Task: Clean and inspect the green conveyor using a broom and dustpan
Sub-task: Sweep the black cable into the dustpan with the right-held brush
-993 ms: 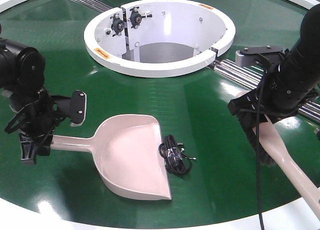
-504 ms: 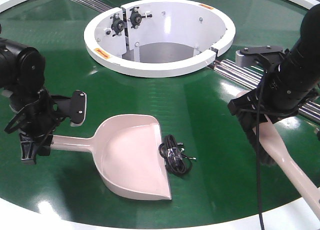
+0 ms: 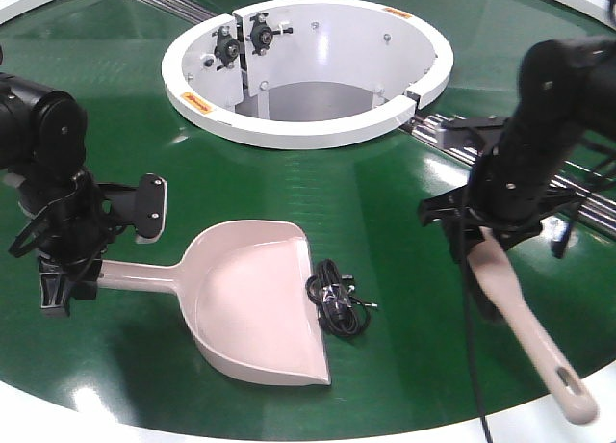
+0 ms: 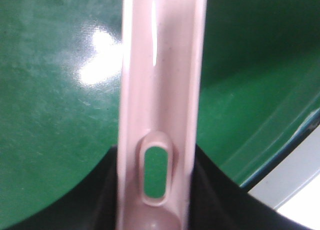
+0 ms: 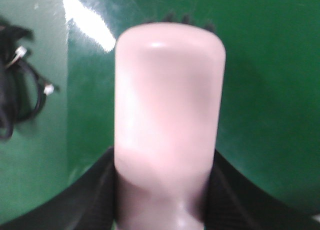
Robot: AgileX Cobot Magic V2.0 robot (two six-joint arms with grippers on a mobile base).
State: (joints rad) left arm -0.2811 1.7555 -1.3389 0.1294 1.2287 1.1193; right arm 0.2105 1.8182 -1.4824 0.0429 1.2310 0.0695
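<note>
- The left hand (image 3: pixel 65 270) is closed around the handle of the dustpan (image 3: pixel 252 303), near its slotted end. The scoop lies flat on the green conveyor tabletop (image 3: pixel 385 202), near-left, with its mouth facing right to receive debris.
- A black cable bundle (image 3: pixel 337 299) lies just beside that mouth, probably the thing to sweep in.
- The right hand (image 3: pixel 486 226) is clamped on the broom (image 3: pixel 525 318) at the right. The bristles point down and the handle trails toward the near rim. I cannot tell whether the bristles touch the tabletop.
</note>
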